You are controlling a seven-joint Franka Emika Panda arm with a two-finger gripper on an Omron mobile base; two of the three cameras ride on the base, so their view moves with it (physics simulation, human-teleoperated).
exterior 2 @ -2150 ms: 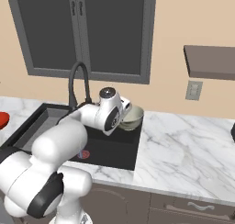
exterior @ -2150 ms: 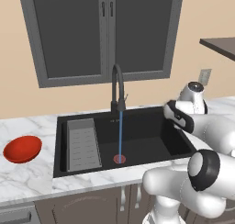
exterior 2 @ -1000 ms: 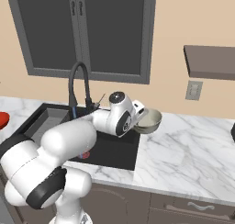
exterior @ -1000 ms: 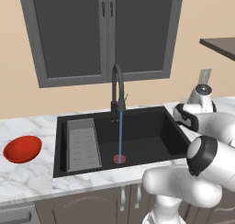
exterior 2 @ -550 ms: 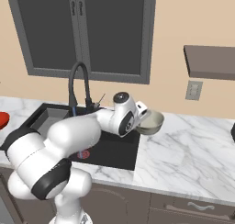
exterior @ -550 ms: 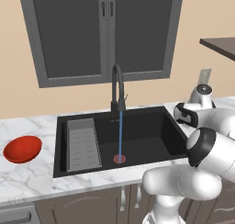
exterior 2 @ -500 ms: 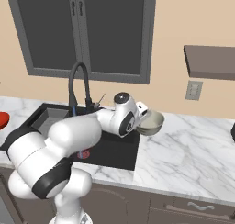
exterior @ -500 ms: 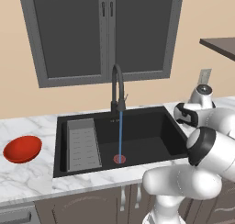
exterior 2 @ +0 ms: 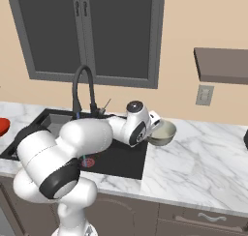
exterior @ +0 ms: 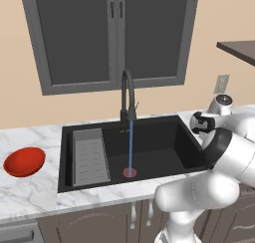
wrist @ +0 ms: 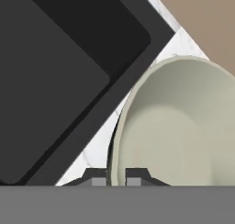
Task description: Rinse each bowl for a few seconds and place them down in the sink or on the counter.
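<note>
Over on the marble counter (exterior 2: 203,157) just right of the sink (exterior: 164,142), the gripper (wrist: 116,176) is clamped on the rim of the grey-beige bowl (exterior 2: 162,132). From the hand view you can see one dark fingertip on each side of the bowl's wall, one inside against the pale cream interior and one outside, so the jaws are pinched nearly together with only that thin rim between them. The bowl sits past the sink's right edge, above the white marble; whether its bottom actually touches the stone or hangs slightly above it, I can't tell from these angles. It looks tipped a little, open side facing up and away from the arm.

The tap (exterior: 127,95) is running, with a thin blue stream (exterior: 130,147) dropping straight down onto the red drain (exterior: 129,172) in the middle of the black basin. The grey ribbed tray (exterior: 90,156) sits in the left part of the sink (nothing on it that I can see).

The red bowl (exterior: 24,161) is way off on the other side, resting upright on the counter to the left of the sink, well apart from the arm and from the other bowl.

Behind it all there's a dark grey window (exterior: 112,35) above the tap, and a wall outlet (exterior 2: 205,95) under a brown shelf (exterior 2: 220,65) on the right.
</note>
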